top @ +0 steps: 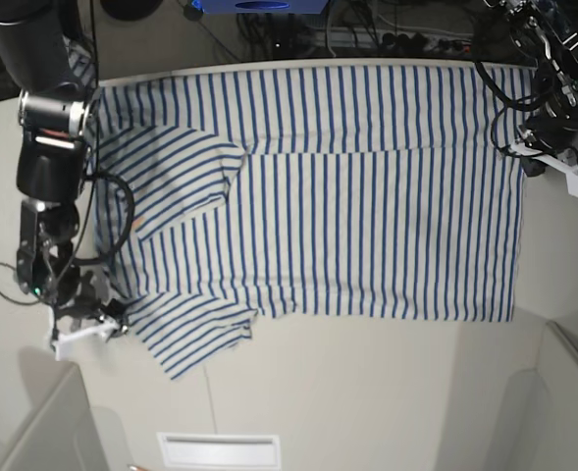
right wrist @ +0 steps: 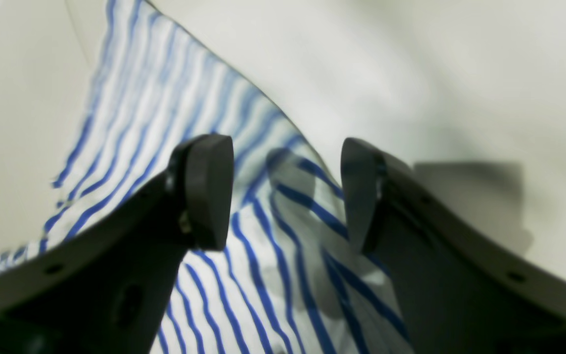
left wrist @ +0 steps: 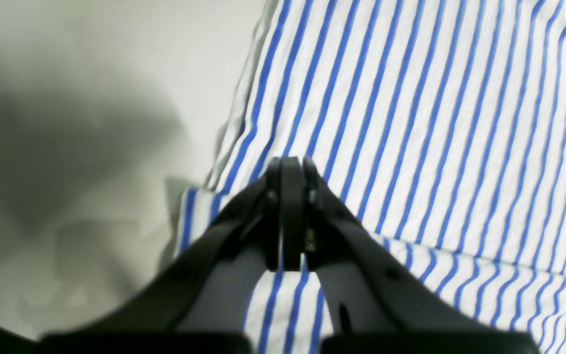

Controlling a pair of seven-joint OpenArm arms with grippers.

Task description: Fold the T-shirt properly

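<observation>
A pale, off-white tabletop (top: 367, 392) fills the base view, with cables and dark equipment crowded along its far edge. The T-shirt (top: 367, 196) lies spread across the far half of it, nearly flat, hem side toward the arm carrying the left wrist camera and sleeves toward the other arm. One sleeve on the far side looks turned in over the chest; the near sleeve juts out onto bare surface below the body of the T-shirt. Judging by this, the fold is under way: the far side of the body is already folded in lengthwise, but most of the work remains.

The left gripper (left wrist: 290, 167) is at the T-shirt's hem edge, its fingers (left wrist: 275, 211) pressed fully together (striped cloth shows around and beneath them, but whether they pinch any of it between them is not clearly visible). The right gripper (right wrist: 285, 189) hovers over the near sleeve beside the T-shirt's edge, its fingers (right wrist: 207, 189) standing wide apart with nothing between them.
</observation>
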